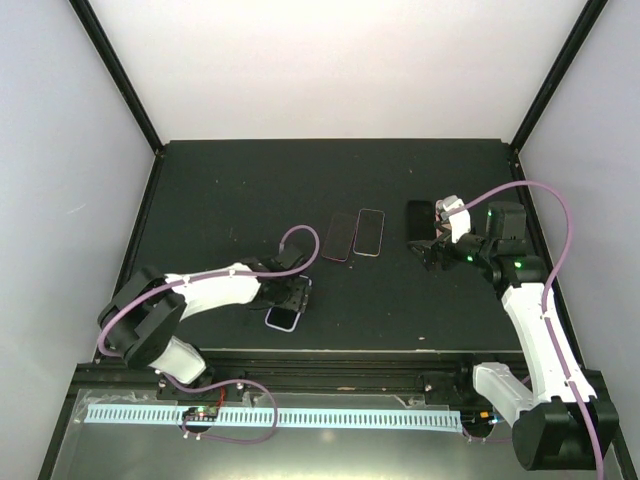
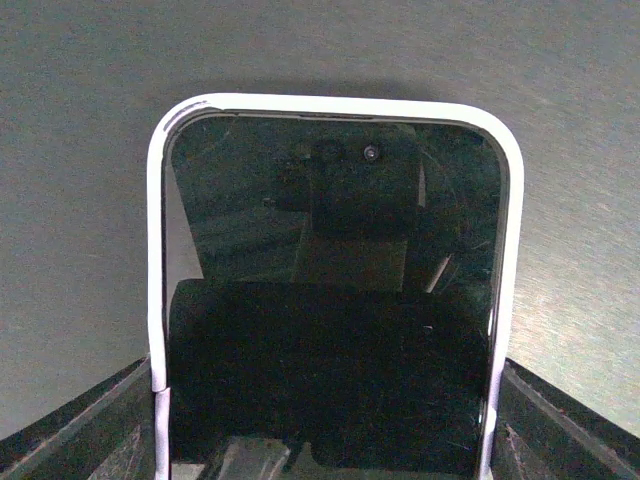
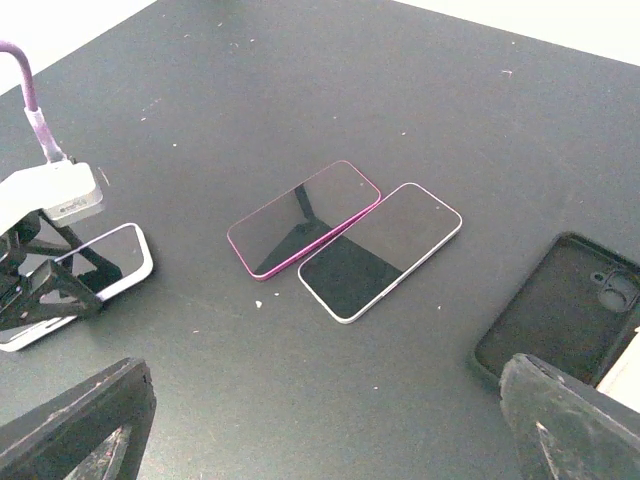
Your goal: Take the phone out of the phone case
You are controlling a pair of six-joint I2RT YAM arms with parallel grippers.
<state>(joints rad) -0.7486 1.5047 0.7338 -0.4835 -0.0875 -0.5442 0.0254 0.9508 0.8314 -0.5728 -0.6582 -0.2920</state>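
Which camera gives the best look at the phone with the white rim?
The left wrist view: the white-rimmed phone fills the frame, screen up, between the fingers of the left gripper. The top view shows it small, partly under that gripper. The right wrist view shows it at the left edge, partly behind the gripper.

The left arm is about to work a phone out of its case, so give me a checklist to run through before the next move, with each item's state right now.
1. The white-rimmed phone with dark glass screen lies flat, screen up, between the left gripper's jaws: ok.
2. Those jaws pressing its long edges: cannot tell.
3. The right gripper's jaws open and empty: ok.
4. The right gripper helping at that phone: not ok; it hovers apart, beside the empty black phone case.
5. The pink-rimmed phone and the silver-rimmed phone lie apart from both grippers: ok.
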